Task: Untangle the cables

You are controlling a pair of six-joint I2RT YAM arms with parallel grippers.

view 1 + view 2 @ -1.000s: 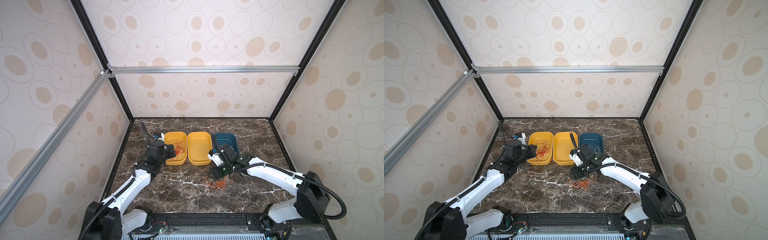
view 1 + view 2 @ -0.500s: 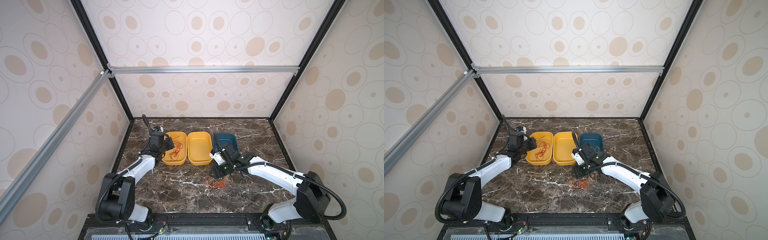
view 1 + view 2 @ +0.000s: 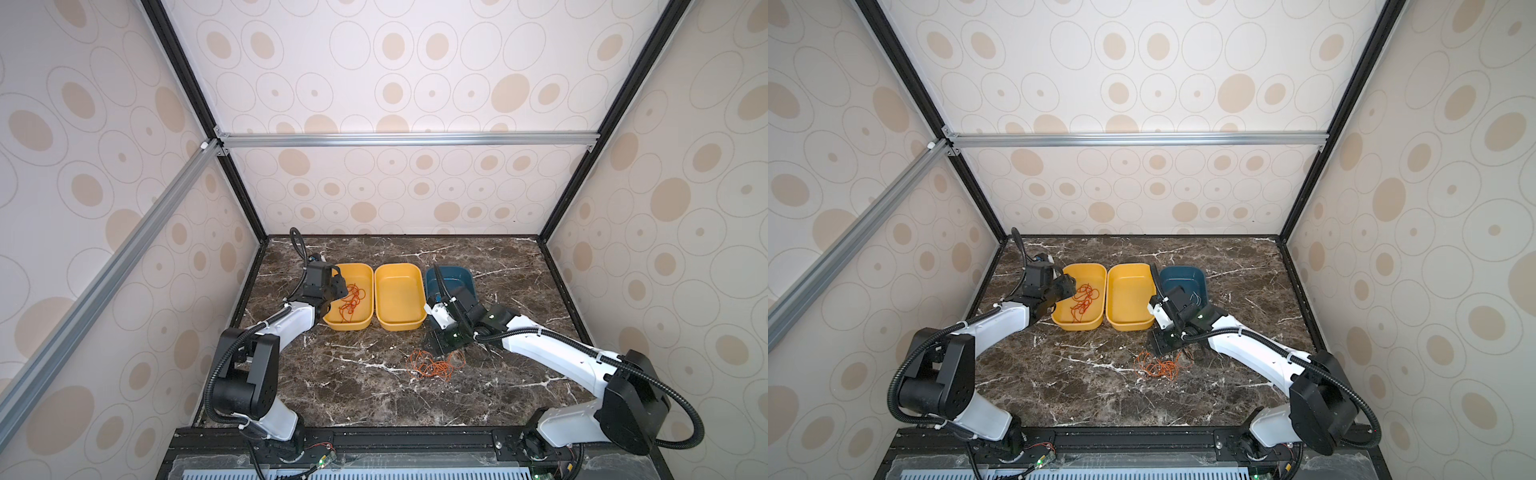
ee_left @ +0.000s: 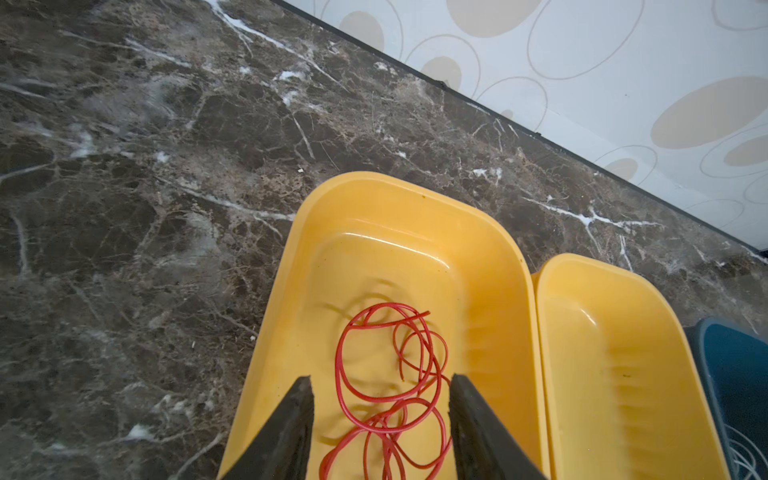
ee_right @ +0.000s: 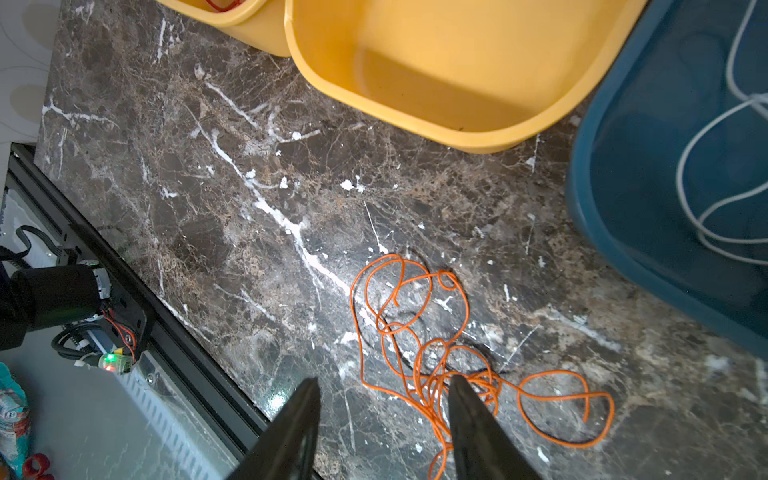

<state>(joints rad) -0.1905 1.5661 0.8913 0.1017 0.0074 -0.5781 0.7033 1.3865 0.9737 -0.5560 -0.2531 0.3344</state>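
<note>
White arms (image 3: 540,345) with black joints (image 3: 631,409) — black corrugated hoses (image 3: 701,428) trailing alongside.

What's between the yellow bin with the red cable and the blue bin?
An empty second yellow bin stands between the first yellow bin, holding the red cable, and the blue bin. Both top views show it.

- The left gripper (image 4: 381,379) has its two black fingers spread, with nothing pinched between them.
- A red cable (image 4: 339,361) lies in loose loops on the floor of a yellow tray (image 4: 374,266), at the gripper's twelve o'clock and running back between the fingers.
- A second yellow tray (image 4: 623,374) sits at two o'clock, its rim just beside the first.
- A blue tray (image 4: 731,374) at three o'clock holds what look like thin white strands (image 4: 748,455).
- The dark marble tabletop (image 4: 145,208) fills nine to eleven o'clock, and a patterned wall (image 4: 623,83) stands at one.
</note>
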